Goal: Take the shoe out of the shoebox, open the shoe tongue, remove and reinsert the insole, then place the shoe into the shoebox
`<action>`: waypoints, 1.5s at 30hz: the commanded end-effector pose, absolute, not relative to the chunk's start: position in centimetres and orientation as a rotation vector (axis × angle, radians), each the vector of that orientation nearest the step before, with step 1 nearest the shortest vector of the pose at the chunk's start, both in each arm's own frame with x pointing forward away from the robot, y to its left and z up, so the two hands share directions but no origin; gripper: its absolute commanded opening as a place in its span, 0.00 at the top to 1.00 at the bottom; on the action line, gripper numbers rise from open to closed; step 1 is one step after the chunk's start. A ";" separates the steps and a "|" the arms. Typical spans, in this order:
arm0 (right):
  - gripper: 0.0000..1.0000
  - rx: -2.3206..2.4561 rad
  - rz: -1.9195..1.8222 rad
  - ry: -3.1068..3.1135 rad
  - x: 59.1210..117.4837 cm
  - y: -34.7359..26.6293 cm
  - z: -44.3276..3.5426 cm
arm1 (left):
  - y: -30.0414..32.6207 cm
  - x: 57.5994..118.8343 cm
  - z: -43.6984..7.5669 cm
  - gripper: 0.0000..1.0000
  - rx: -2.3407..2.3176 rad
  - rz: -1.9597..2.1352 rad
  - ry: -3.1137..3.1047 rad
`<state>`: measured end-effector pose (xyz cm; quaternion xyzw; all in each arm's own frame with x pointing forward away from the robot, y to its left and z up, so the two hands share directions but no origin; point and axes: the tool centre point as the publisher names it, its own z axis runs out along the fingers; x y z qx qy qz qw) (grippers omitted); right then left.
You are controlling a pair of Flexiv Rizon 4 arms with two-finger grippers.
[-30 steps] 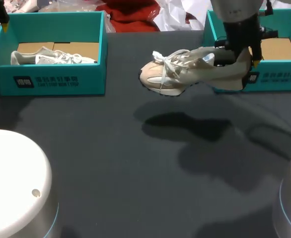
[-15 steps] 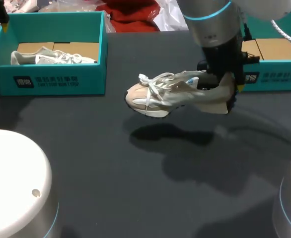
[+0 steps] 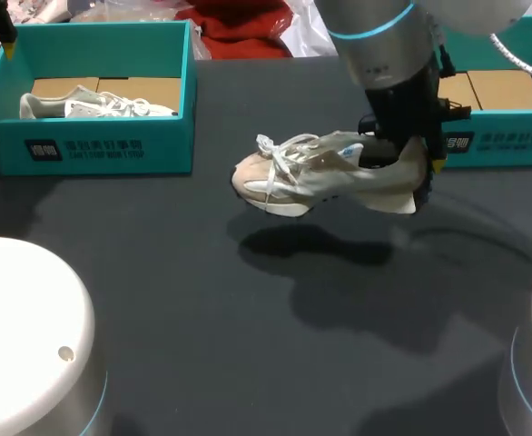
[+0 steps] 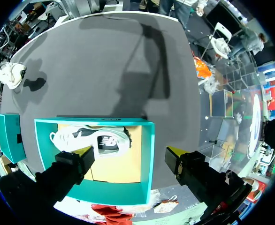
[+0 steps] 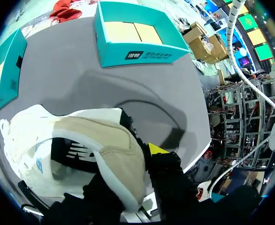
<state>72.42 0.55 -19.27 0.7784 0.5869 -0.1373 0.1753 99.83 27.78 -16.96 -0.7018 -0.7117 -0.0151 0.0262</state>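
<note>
1. Your right pincer (image 3: 415,158) is clamped on the heel of the shoe (image 3: 313,173). One finger is inside the collar and the yellow-tipped finger (image 5: 156,150) is outside, against the heel back.
2. The shoe hangs clear of the table (image 3: 193,309), sole down, with its toe pointing away from the pincer toward your left arm's side.
3. The right shoebox (image 3: 507,141) stands close beside that pincer, on the side away from the toe. Brown cardboard shows inside it.
4. Well apart, your left pincer (image 4: 128,153) hangs with its fingers spread wide over the left shoebox (image 4: 149,164).
5. Under that pincer, inside the box, a second shoe (image 4: 90,139) lies on the cardboard floor.
</note>
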 end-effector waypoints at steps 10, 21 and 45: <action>1.00 2.203 -0.340 1.727 68.8 4.8 -24.1 | 27.8 99.8 -16.9 0.00 -2.169 -0.048 -2.198; 1.00 2.183 -0.302 1.872 67.7 6.1 -27.7 | 27.8 99.8 -16.9 0.00 -2.169 -0.048 -2.198; 1.00 2.192 -0.316 1.975 68.1 8.6 -33.9 | 27.8 99.8 -16.9 0.00 -2.169 -0.048 -2.198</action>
